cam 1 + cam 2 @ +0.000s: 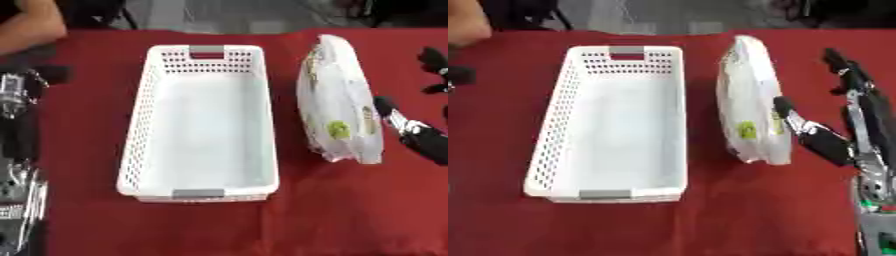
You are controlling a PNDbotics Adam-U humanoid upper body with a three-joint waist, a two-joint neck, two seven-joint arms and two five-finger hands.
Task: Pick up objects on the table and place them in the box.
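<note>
A long white perforated basket (203, 125) with grey handles stands lengthwise in the middle of the red table; nothing shows inside it. Just right of it lies a white plastic bag (750, 95) with green and yellow print, about as long as the basket. My right hand (866, 120) is at the bag's right side with its fingers straight and pointing away from me. Its thumb (794, 117) reaches left and touches the bag's near right edge. My left hand (19, 87) shows at the left edge, beside the basket and apart from it.
The red cloth (350, 210) covers the whole table. The left arm's silver and black links (22, 195) run down the left edge. Bare cloth lies in front of the basket and the bag.
</note>
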